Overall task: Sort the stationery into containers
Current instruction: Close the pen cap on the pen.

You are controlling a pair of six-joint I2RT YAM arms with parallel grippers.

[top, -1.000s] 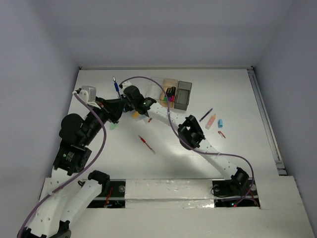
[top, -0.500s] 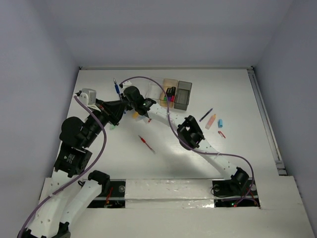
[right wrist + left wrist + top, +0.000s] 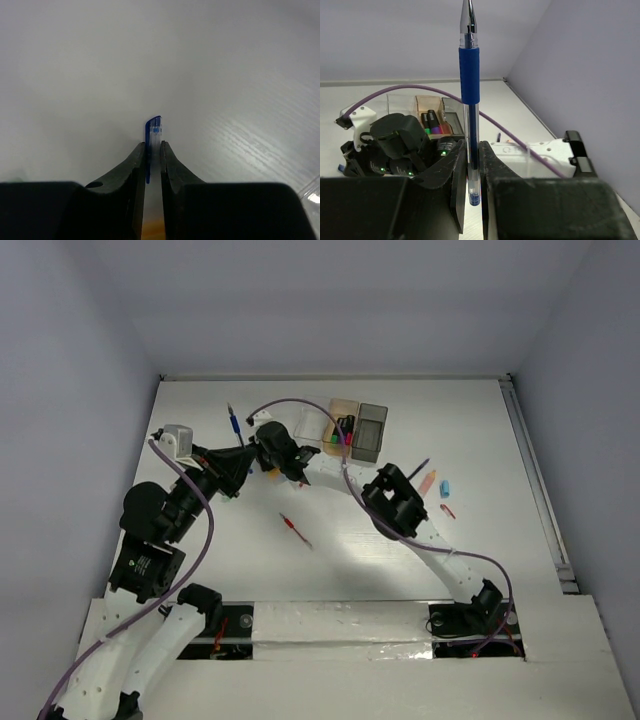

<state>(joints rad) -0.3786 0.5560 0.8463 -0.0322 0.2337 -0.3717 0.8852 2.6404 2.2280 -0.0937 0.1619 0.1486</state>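
Slim blue pen [image 3: 469,75], blue stub [image 3: 153,131] (clear-bodied)

Looked like a robotics lab rig: bare white tabletop [image 3: 500,540] boxed in by plain pale walls [image 3: 70,390], cabled left arm [image 3: 150,512] and right arm [image 3: 400,505] bolted at its edge.

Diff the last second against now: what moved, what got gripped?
Right gripper closed its jaws on a small blue piece, its elbow swinging outward to the right. Left gripper, shut on the blue pen throughout, drew back slightly toward the near edge. Containers, red pen and loose items at right stayed put.
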